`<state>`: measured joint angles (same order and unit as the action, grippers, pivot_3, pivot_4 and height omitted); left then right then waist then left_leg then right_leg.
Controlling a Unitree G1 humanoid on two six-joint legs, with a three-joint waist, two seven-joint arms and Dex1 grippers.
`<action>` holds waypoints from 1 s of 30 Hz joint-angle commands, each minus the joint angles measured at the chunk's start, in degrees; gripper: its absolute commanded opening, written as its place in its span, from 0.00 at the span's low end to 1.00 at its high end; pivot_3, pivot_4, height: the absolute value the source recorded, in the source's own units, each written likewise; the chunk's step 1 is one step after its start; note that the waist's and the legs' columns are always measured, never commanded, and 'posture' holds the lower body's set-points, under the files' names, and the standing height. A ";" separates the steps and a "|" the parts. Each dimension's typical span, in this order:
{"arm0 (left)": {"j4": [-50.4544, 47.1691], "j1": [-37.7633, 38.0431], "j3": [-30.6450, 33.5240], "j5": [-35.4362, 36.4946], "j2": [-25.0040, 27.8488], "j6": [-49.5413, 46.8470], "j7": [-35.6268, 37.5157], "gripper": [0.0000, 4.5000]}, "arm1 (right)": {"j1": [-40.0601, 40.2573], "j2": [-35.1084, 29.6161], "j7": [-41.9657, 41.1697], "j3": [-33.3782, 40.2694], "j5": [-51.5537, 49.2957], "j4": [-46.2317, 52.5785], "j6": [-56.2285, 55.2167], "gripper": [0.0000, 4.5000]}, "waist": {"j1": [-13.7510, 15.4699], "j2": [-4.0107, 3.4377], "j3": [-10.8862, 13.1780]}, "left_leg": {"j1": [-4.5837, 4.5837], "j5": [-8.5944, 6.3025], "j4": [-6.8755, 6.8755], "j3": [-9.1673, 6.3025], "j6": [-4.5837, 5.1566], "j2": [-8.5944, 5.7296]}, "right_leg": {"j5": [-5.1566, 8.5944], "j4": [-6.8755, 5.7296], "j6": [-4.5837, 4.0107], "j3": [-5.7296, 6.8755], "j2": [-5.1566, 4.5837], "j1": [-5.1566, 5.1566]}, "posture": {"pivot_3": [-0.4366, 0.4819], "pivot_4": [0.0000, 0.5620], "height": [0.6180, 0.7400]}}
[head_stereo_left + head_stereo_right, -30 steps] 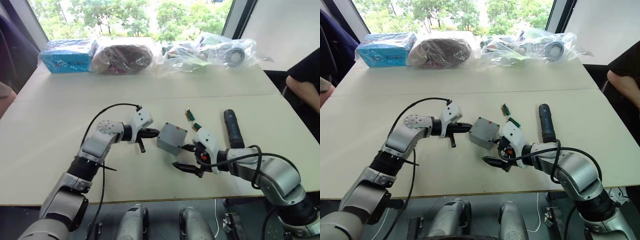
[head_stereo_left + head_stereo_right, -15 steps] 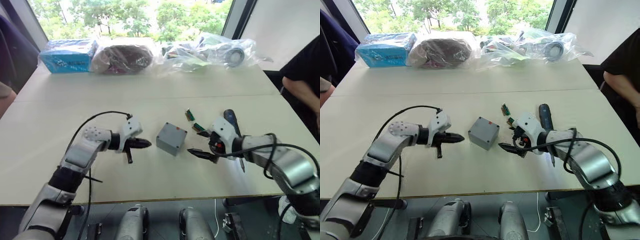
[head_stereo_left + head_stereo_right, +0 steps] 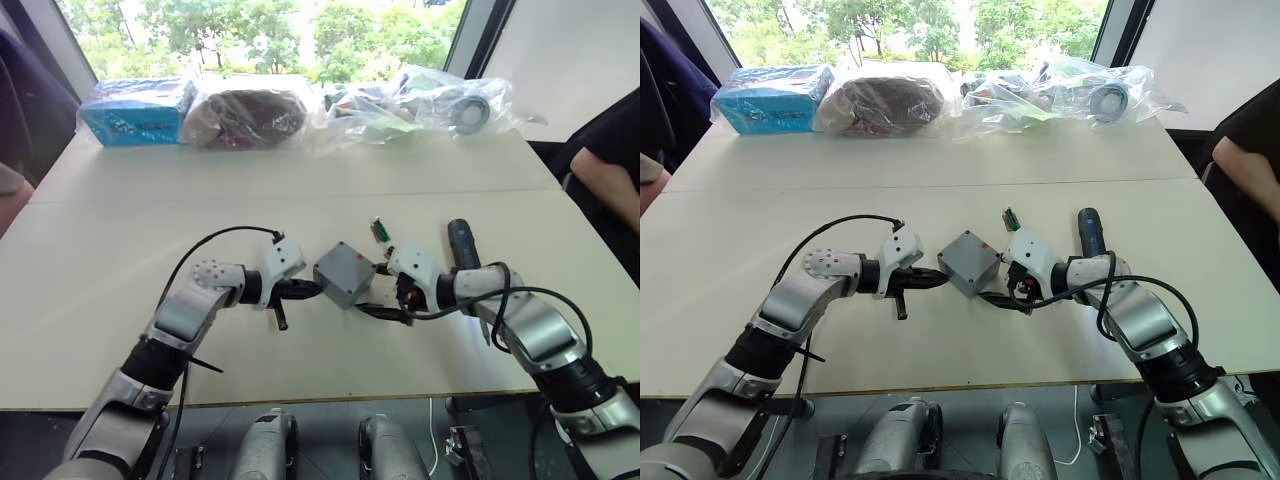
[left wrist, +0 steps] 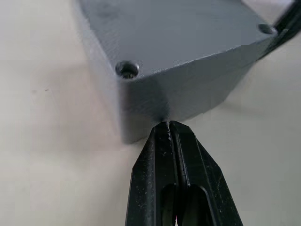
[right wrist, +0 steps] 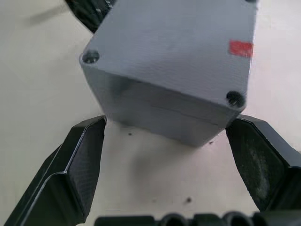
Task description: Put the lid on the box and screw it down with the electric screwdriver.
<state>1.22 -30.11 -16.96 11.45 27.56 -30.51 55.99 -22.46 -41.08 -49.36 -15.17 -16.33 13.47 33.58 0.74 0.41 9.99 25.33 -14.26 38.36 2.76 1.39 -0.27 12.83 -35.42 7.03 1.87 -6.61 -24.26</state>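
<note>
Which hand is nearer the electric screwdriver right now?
Right. The right hand sits open around the near corner of the box, with the electric screwdriver lying just beyond its arm. The left hand, shut, touches the box's opposite side, farther away.

We see both arms reaching in over the near part of the table toward each other. The left arm comes in from the near left, elbow bent, forearm angled to the right; its left gripper [image 3: 305,289] points right with the two black fingers [image 4: 174,155] pressed together, tips meeting. The right arm comes in from the near right, forearm angled to the left; its right gripper [image 3: 383,290] points left with the fingers [image 5: 80,165] spread wide apart.
</note>
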 commanded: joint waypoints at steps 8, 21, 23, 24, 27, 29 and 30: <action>1.69 -3.67 1.72 -0.11 -0.20 2.47 0.30 0.00 | 2.25 2.70 2.52 2.58 -1.32 7.91 4.48 0.90 | -0.04 0.00 0.00 | -0.01 0.00 0.00 0.00 0.00 -0.01 | 0.00 -0.01 0.00 0.01 0.01 0.00 | 0.48 0.27 1.00; 2.17 -4.57 1.72 -0.08 -0.81 2.40 -0.01 0.00 | 3.64 4.44 5.18 3.53 -1.23 9.36 6.36 0.90 | -0.02 0.00 0.00 | -0.01 0.01 0.00 -0.01 -0.01 -0.02 | 0.00 -0.02 0.00 0.01 0.01 0.00 | 0.48 0.27 1.00; 2.27 -4.78 1.69 -0.13 -1.01 2.37 -0.16 0.00 | 3.75 4.58 5.35 3.50 -1.26 9.73 6.68 0.90 | -0.02 0.00 0.00 | -0.01 0.01 0.00 0.00 -0.01 -0.02 | 0.00 -0.02 0.00 0.01 0.01 0.00 | 0.48 0.27 1.00; 2.40 -4.91 1.64 -0.21 -1.16 2.42 -0.23 0.00 | 3.78 4.63 5.45 3.46 -1.18 9.85 6.82 0.90 | -0.01 0.00 0.00 | -0.01 0.01 0.01 0.00 -0.01 -0.02 | 0.00 -0.02 0.00 0.01 0.01 0.00 | 0.48 0.27 1.00; 2.59 -5.03 1.63 -0.37 -1.36 2.51 -0.23 0.00 | 3.77 4.70 5.72 3.42 -1.09 10.03 7.08 0.90 | -0.01 0.00 0.00 | -0.01 0.01 0.01 -0.01 -0.01 -0.02 | 0.00 -0.03 0.00 0.01 0.01 0.00 | 0.48 0.27 1.00; 3.33 -5.53 1.64 -0.68 -1.71 2.88 -0.59 0.00 | 3.77 5.04 6.43 4.10 -1.49 10.55 7.65 0.90 | -0.02 0.00 0.00 | -0.01 0.01 0.01 -0.01 -0.01 -0.02 | 0.00 -0.02 0.00 0.01 0.01 0.00 | 0.48 0.27 1.00; 3.67 -5.80 1.65 -0.87 -1.86 3.12 -0.81 0.00 | 3.77 5.11 6.76 4.43 -1.62 10.83 7.94 0.90 | -0.02 0.00 0.00 | -0.01 0.01 0.01 -0.01 -0.01 -0.03 | 0.00 -0.03 0.00 0.01 0.01 0.00 | 0.48 0.27 1.00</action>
<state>5.71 -34.23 -16.30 10.57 26.54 -29.15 55.49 -18.39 -36.87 -42.95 -12.48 -16.57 20.74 41.60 0.72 0.41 9.99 25.32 -14.26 38.37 2.76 1.37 -0.30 12.83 -35.45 7.02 1.88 -6.60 -24.25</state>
